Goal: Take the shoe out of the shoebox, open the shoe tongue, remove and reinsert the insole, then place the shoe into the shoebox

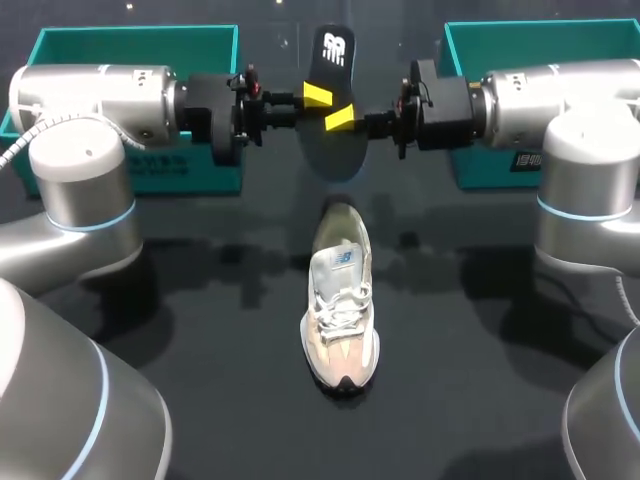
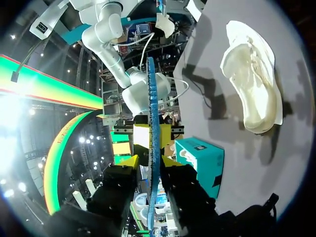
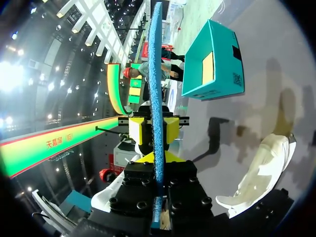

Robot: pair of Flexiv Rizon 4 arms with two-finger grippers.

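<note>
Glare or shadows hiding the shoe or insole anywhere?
Head view: shoe's heel in shadow, the rest lit; dark shadows fall beside it on the table. Left wrist view: bright flare off to one side of the insole, edge readable. Right wrist view: same flare; shadows lie beside the shoe.

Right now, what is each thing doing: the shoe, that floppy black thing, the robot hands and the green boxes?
thin black insole: out of the shoe, held flat in the air.
left gripper: shut on the insole.
right gripper: shut on the insole.
white and beige lace-up sneaker: out of the box, standing on its sole on the dark table.
left teal cardboard shoebox: open, no lid.
right teal cardboard shoebox: open, no lid.
</note>
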